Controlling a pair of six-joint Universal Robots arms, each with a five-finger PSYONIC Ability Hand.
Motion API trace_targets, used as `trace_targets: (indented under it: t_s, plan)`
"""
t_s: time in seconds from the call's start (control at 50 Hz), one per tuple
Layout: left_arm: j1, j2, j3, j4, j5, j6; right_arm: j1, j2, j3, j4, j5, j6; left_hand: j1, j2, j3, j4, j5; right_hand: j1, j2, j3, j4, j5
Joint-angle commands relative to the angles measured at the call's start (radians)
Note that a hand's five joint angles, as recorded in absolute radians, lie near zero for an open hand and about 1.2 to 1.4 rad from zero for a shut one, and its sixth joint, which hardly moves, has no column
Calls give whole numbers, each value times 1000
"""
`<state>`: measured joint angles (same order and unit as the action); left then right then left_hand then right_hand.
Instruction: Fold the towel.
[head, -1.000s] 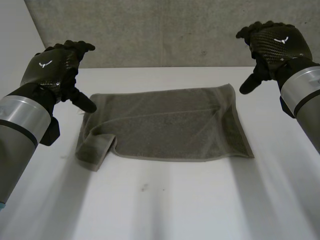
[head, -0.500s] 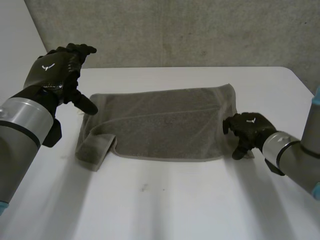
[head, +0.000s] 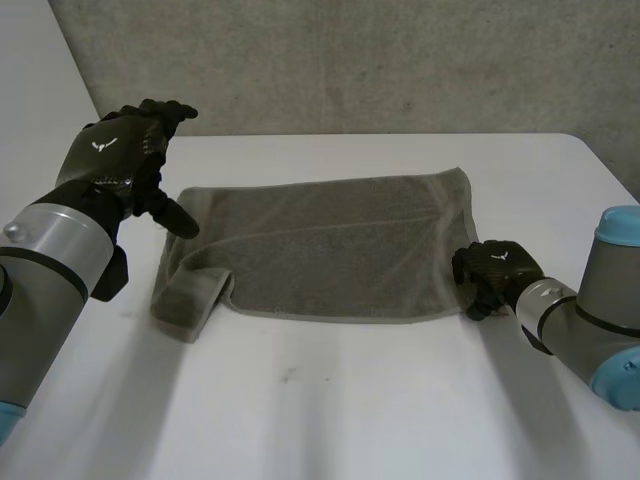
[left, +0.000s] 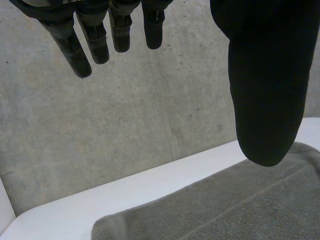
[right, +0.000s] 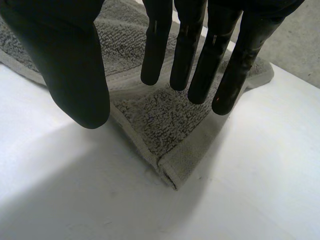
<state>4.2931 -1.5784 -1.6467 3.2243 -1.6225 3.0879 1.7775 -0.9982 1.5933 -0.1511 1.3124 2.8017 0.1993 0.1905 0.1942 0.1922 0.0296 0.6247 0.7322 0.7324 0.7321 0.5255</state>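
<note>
No words, numbers or labels can be read anywhere. The only signs are two small brand marks without letters. A white emblem (head: 103, 146), shaped like a pair of spread wings, sits on the back of the left hand (head: 118, 170). A second emblem (head: 499, 256) of the same shape and colour sits on the back of the right hand (head: 490, 275). Both are too small to tell any finer detail.
</note>
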Motion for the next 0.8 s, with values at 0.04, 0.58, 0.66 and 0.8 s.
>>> trace_targets:
  t_s: [0.04,0.58,0.66,0.8]
  plan:
    - [-1,-11,-1,-1,1,2,0,41,-36,2,7,-1,5,14,11,13,1,235,128,128,128,160]
    - [-27,-101,-47,0,12,3,10,-89,-87,19,7,6,78,87,84,86,74,772,664,664,664,696]
    - [-67,-168,-80,0,12,5,3,-157,-79,92,2,2,237,245,242,244,232,772,664,664,664,696]
    - [-98,-296,-127,42,1,44,-32,-203,-87,229,-4,-5,243,252,248,250,238,772,664,664,664,696]
